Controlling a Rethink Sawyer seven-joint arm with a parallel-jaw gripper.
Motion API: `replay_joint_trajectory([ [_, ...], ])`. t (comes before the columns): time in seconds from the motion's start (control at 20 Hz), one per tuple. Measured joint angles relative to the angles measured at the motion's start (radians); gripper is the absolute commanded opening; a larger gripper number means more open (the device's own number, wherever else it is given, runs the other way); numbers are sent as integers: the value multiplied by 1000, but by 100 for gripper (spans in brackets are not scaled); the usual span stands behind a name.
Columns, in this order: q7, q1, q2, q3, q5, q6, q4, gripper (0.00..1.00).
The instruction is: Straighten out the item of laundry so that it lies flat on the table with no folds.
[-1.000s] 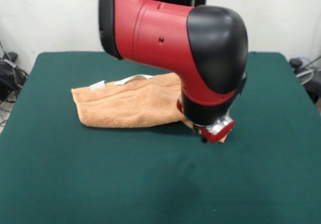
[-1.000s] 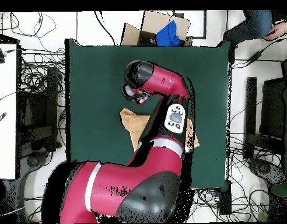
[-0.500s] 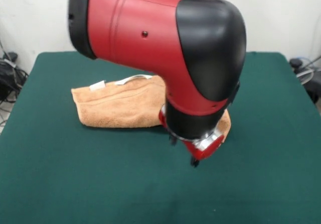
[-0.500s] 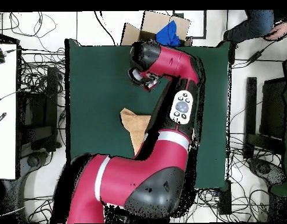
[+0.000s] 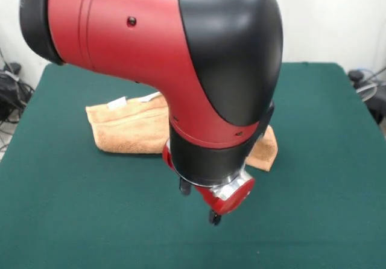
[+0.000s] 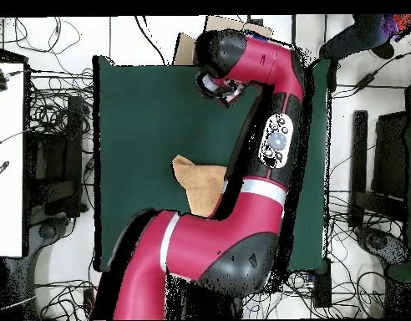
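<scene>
The orange-tan item of laundry lies doubled over on the green table, with small white tags along its far edge. The arm hides its middle, and one corner shows to the right of the arm. In the overhead view only its left part shows beside the arm. My gripper hangs well above bare table in front of the towel, apart from it. It is open, with nothing between the two dark fingertips. From above, the gripper sits near the table's top edge.
A cardboard box stands just beyond the table's top edge in the overhead view, partly behind the arm. A person's arm shows at the top right. Cables cover the floor around the table, and a white bench stands at the left.
The gripper has moved from the towel's right corner out over bare table, toward the camera in the front view. The towel has stayed on the table, and more of that corner now shows.
</scene>
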Motion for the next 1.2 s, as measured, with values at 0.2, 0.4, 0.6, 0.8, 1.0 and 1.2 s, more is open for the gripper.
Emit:
replay_joint_trajectory([
  [0.2,0,-4,2,0,4,112,-55,100],
  [0.4,0,-4,-7,0,5,202,-81,100],
  [0.6,0,-4,-27,0,5,243,-85,100],
  [0.8,0,-3,-58,0,5,246,-82,100],
  [1.0,0,-2,-112,1,6,250,-39,100],
  [1.2,0,0,-185,3,13,257,60,100],
])
